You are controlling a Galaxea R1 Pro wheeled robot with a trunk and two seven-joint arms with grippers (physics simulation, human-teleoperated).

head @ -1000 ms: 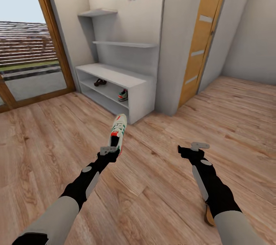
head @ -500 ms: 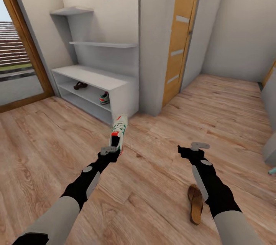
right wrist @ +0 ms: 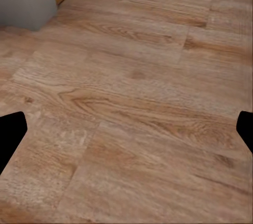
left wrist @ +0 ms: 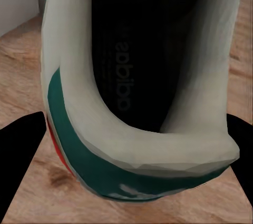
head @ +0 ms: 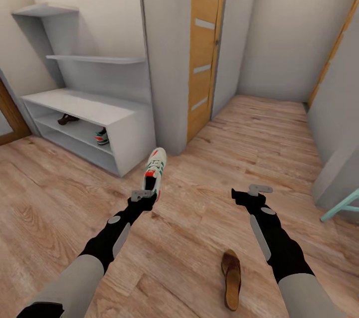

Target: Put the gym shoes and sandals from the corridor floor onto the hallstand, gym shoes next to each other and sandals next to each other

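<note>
The pale grey-white hallstand with two open lower shelves (head: pixel 107 119) stands ahead and left of the left gripper (head: pixel 143 194), a dark sandal (head: pixel 68 119) and a white sneaker (head: pixel 102 136) on its shelf. That gripper clasps a white green-striped gym shoe (head: pixel 154 171) by the heel. The right gripper (head: pixel 253 191) hangs spread and empty; behind it, on the wood-grain plank floor (head: pixel 199 218), lies a brown leather sandal (head: pixel 231 278).
</note>
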